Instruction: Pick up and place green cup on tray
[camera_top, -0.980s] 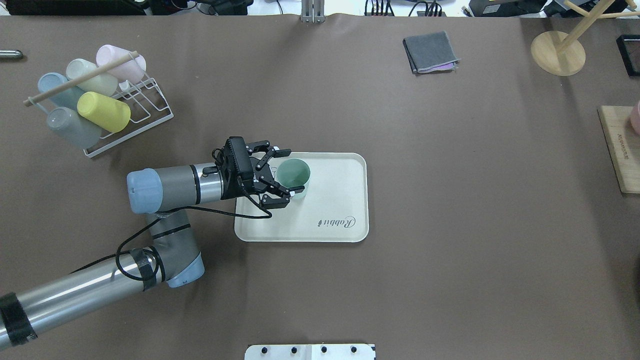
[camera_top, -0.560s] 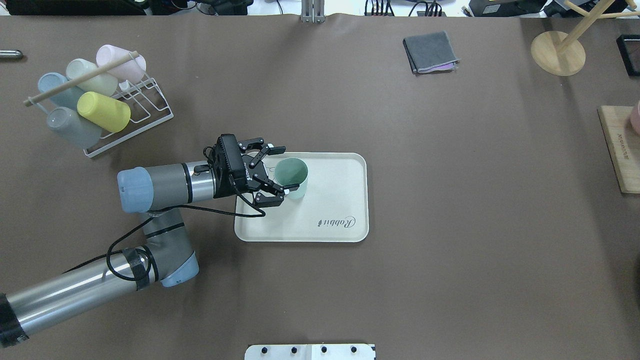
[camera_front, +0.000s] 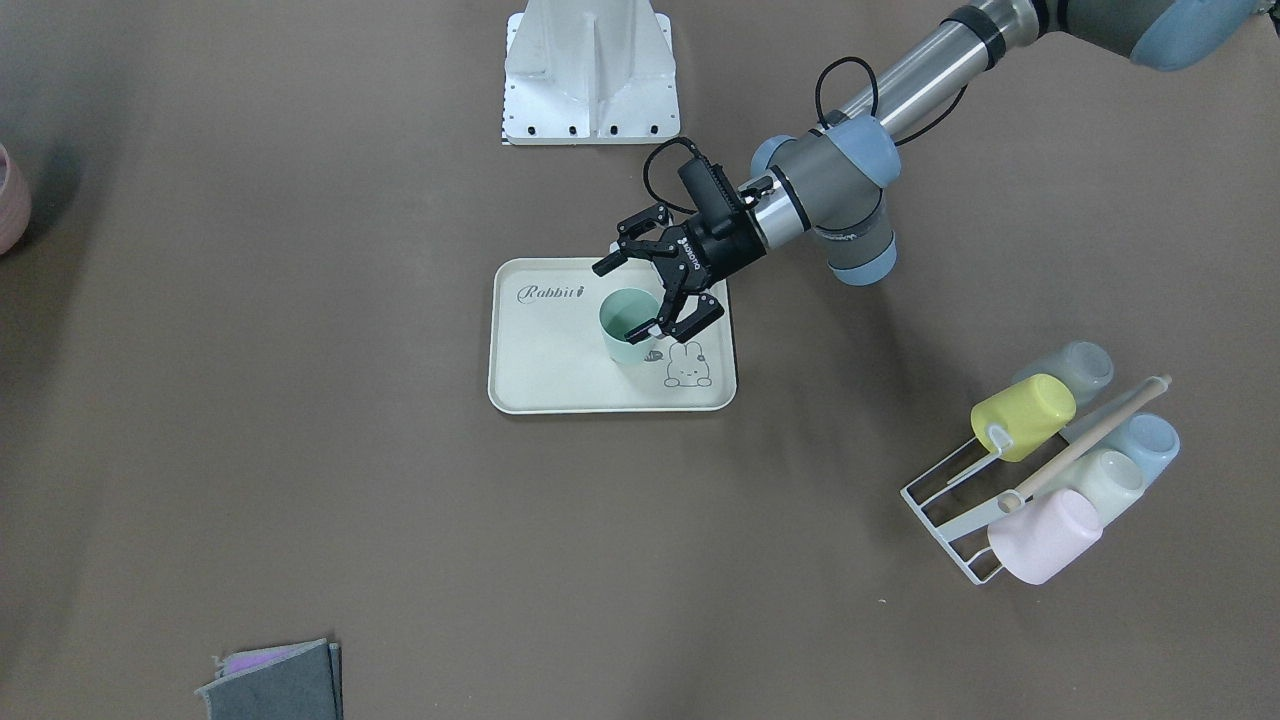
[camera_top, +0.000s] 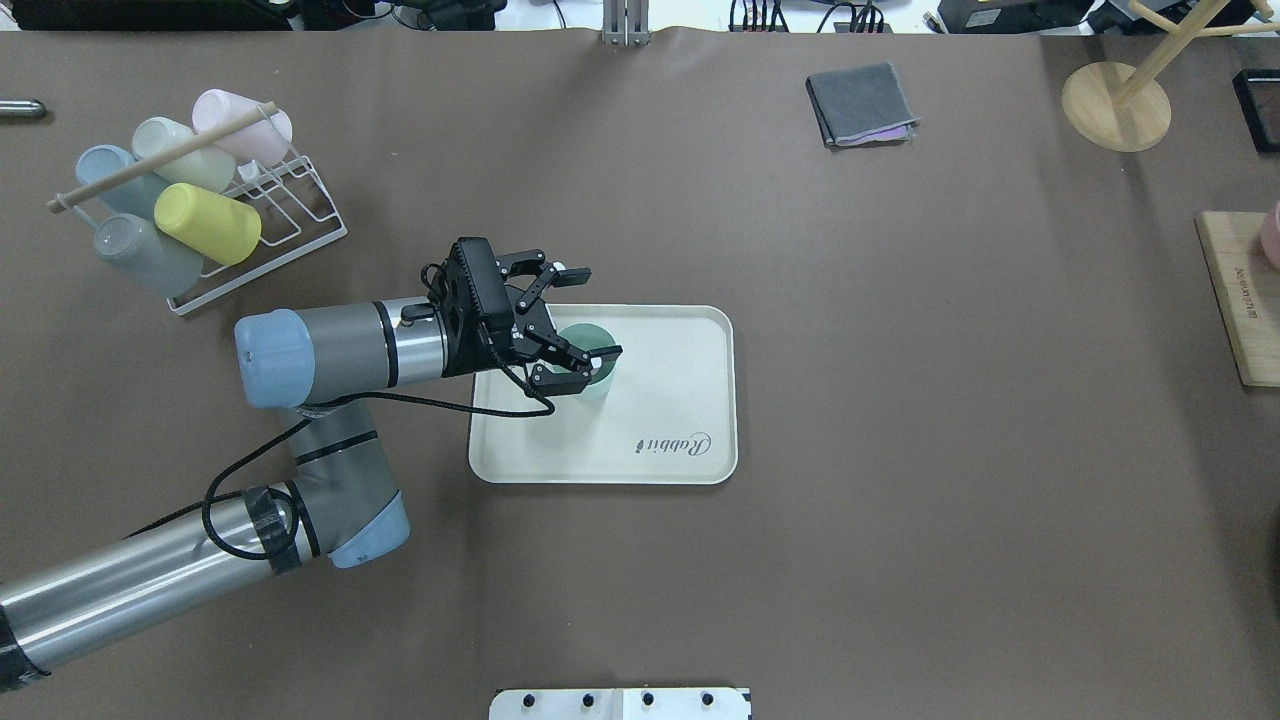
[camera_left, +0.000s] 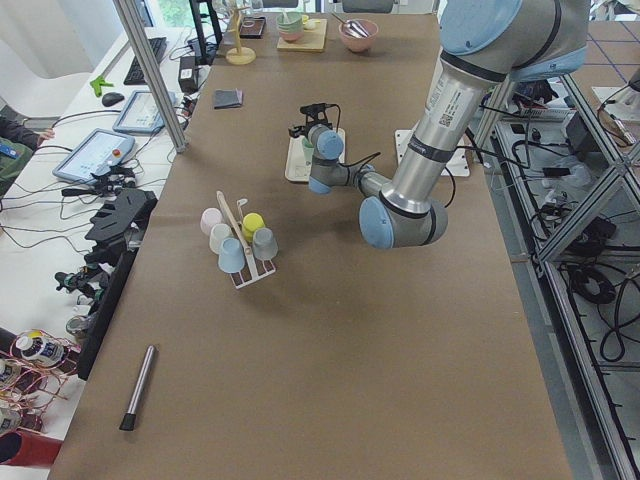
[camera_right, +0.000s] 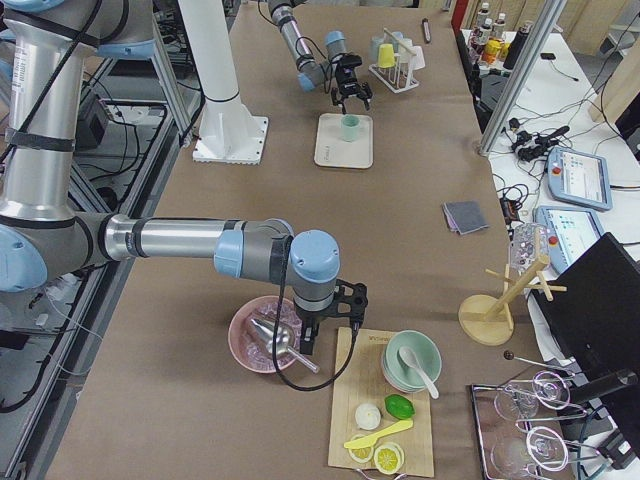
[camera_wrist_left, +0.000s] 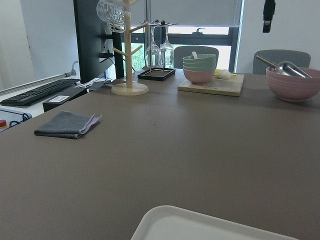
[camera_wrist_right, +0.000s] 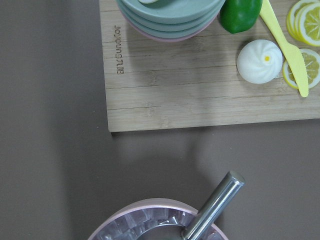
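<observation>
The green cup (camera_top: 597, 386) stands upright on the cream tray (camera_top: 680, 400), in its left half; in the front-facing view the cup (camera_front: 625, 350) is next to the tray's (camera_front: 550, 350) rabbit drawing. My left gripper (camera_top: 592, 314) is open and empty, raised above the cup (camera_right: 348, 126), with one fingertip over its rim in the front-facing view (camera_front: 620, 300). The left wrist view shows only the tray's far rim (camera_wrist_left: 210, 225). My right gripper (camera_right: 303, 345) hangs over a pink bowl far from the tray. It is open.
A white wire rack (camera_top: 290, 200) with several pastel cups, among them a yellow cup (camera_top: 207, 222), stands at the far left. A folded grey cloth (camera_top: 860, 103), a wooden stand (camera_top: 1115, 105) and a wooden board (camera_top: 1240, 300) lie far right.
My open left gripper first drew back to the left from the cup, then rose, and now overlaps the cup's rim from above. The cup has stayed in place on the tray.
</observation>
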